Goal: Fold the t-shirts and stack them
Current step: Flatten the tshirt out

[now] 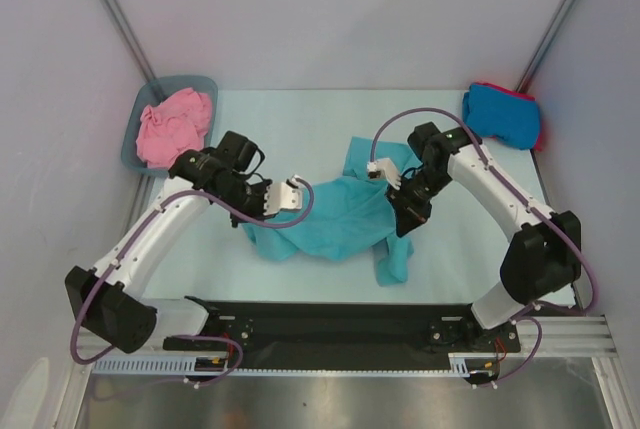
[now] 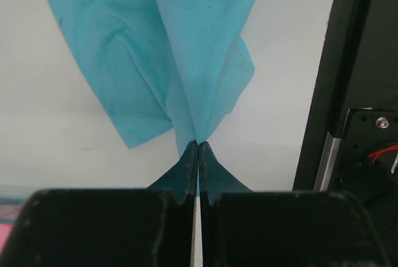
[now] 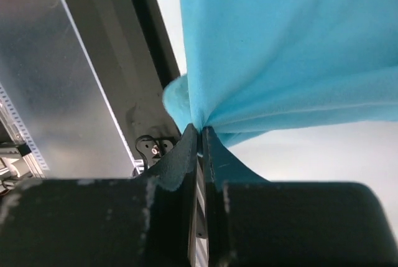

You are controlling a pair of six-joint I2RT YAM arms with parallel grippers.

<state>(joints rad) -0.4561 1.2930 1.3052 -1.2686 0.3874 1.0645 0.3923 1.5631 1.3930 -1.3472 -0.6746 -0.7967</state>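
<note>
Both arms have the soft teal short-sleeved t-shirt (image 1: 335, 217) pinched up over the middle of the pale table (image 1: 300, 129), the cloth sagging crumpled between them, its lower folds seemingly resting on the surface. The left gripper (image 2: 198, 147) is clamped tight on a gathered edge; the right gripper (image 3: 200, 131) bites a bunched fold likewise. To my eye the job here is spreading it flat — so the grips should draw apart evenly until the fabric goes taut, then lower together, or the twist sets in. The crumpled pink shirt (image 1: 172, 129) waits in the grey-blue plastic tub (image 1: 195, 79), far left; the folded bright blue shirt (image 1: 500, 114) lies far right.
</note>
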